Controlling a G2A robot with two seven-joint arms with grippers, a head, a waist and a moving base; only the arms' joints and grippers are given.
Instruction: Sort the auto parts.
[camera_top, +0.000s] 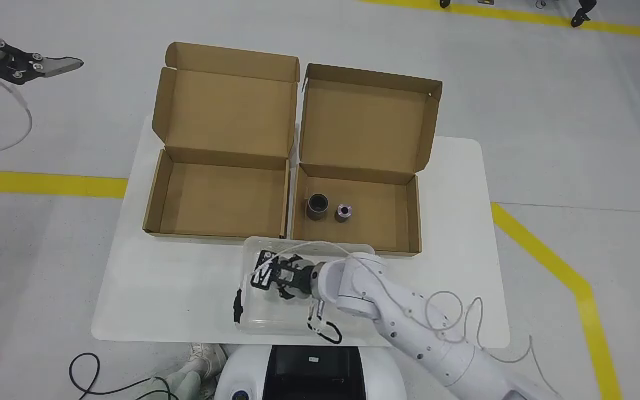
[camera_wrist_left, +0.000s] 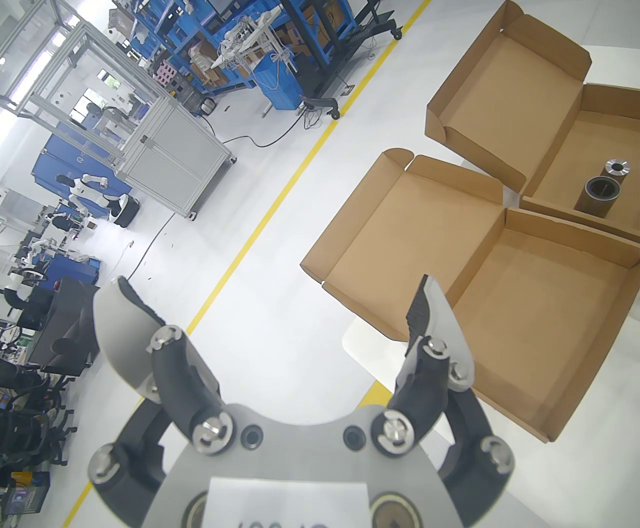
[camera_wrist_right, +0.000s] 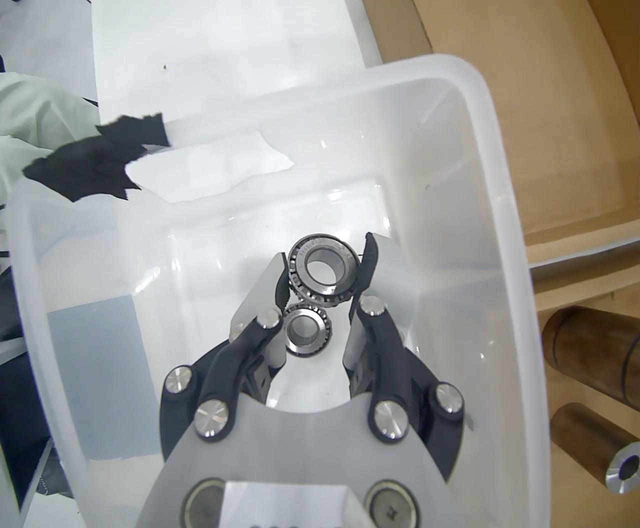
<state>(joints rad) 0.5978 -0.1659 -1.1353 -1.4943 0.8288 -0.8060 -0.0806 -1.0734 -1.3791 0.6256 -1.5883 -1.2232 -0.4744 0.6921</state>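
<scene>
Down inside the clear bin (camera_wrist_right: 500, 210) at the near edge of the table (camera_top: 460, 200), right gripper (camera_wrist_right: 325, 252) clamped on the larger roller bearing (camera_wrist_right: 325, 272), smaller bearing (camera_wrist_right: 302, 335) partly hidden by a finger (camera_wrist_right: 250, 310), left gripper (camera_wrist_left: 272, 282) spread wide, holding nothing, far left.

We are looking steeply down on the table (camera_top: 455, 220) from the high top camera. From the left wrist, up beyond the table's far left corner, we are looking past the left gripper (camera_wrist_left: 272, 295) across both cardboard boxes (camera_wrist_left: 415, 235). From the right wrist we are peering closely into the clear bin (camera_wrist_right: 492, 200) at the near edge, past the right gripper (camera_wrist_right: 325, 262) clamping the larger bearing (camera_wrist_right: 325, 272). All three views are sharing the right-hand box (camera_top: 380, 215).
</scene>
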